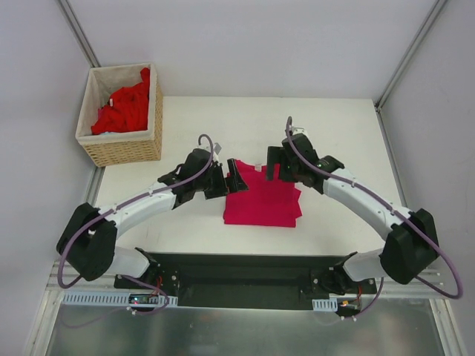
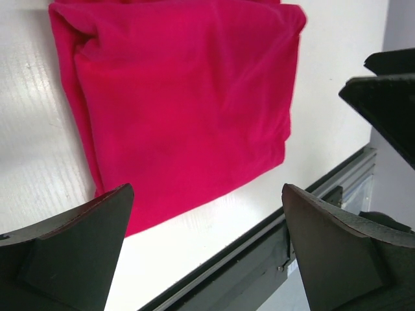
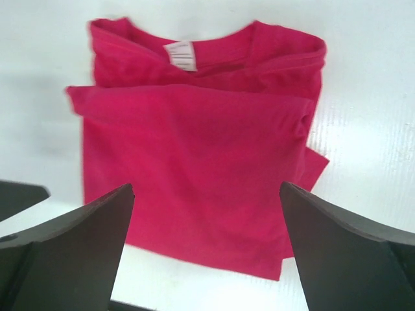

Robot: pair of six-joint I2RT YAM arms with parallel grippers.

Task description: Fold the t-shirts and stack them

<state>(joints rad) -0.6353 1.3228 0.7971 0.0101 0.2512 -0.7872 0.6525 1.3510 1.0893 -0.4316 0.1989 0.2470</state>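
A magenta-crimson t-shirt [image 1: 261, 203] lies folded into a rough square at the middle of the white table. Its collar and small white neck label [image 3: 180, 55] point to the far side. Brighter red t-shirts [image 1: 122, 110] are heaped in the wicker basket. My left gripper [image 1: 228, 180] hangs open just over the folded shirt's left edge, with nothing between its fingers [image 2: 206, 194]. My right gripper [image 1: 284, 169] hovers open above the shirt's far right corner, also holding nothing [image 3: 206, 188]. The folded shirt [image 2: 188, 103] fills most of both wrist views [image 3: 201, 155].
The wicker basket [image 1: 122, 152], lined with pale cloth, stands at the table's far left corner. A dark rail [image 1: 245, 271] with the arm bases runs along the table's near edge. Metal frame posts rise at the back left and back right.
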